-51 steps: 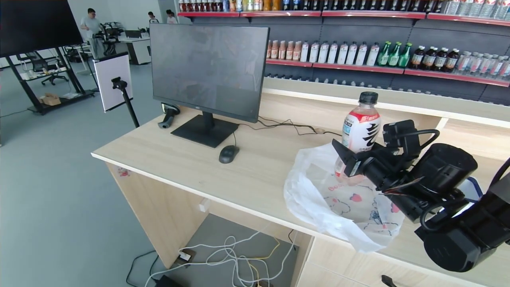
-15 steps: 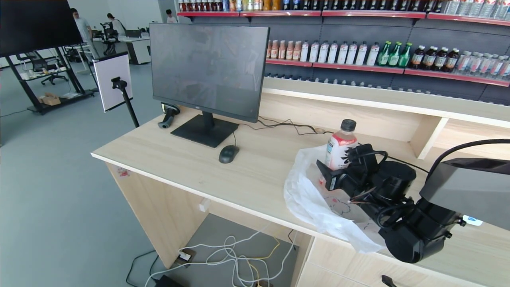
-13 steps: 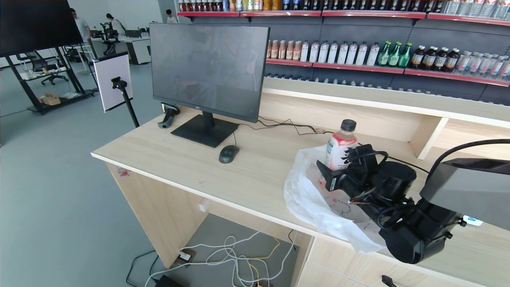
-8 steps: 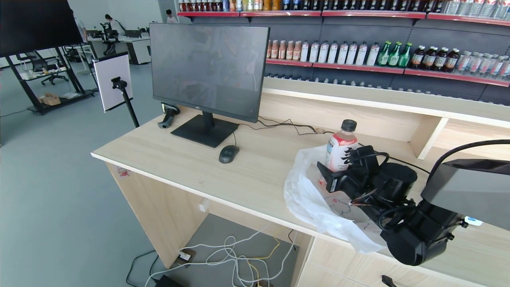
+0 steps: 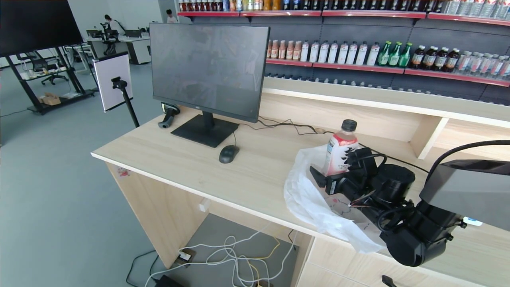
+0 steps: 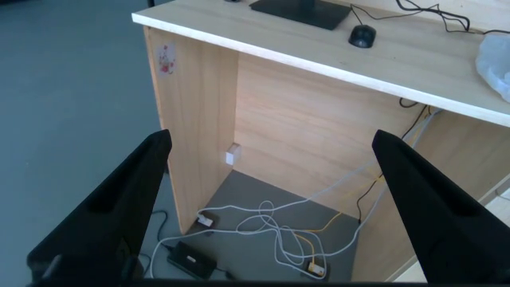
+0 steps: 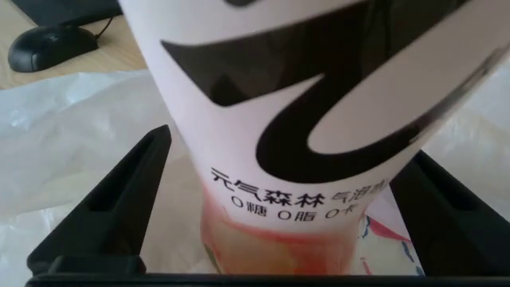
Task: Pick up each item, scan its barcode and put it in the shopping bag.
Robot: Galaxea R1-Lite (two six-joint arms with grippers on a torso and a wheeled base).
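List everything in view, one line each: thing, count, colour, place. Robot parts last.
Plastic drink bottle with black cap: one, pink and white, upright at the bag's far side.
Thin plastic shopping bag: one, translucent white with print, crumpled on the counter's right part.
Flat computer monitor: one, black, counter's far left.
Computer mouse: one, black, before the monitor.
Handheld barcode scanner: one, black, left of the monitor.
Wooden counter: one, pale.
Loose cables: several, white and yellow, floor under the counter.
Shelved drink bottles: many, mixed, red-edged shelves behind.
Left gripper: one, black, jaws open, low beside the counter.
Right gripper: one, black, at the bottle.
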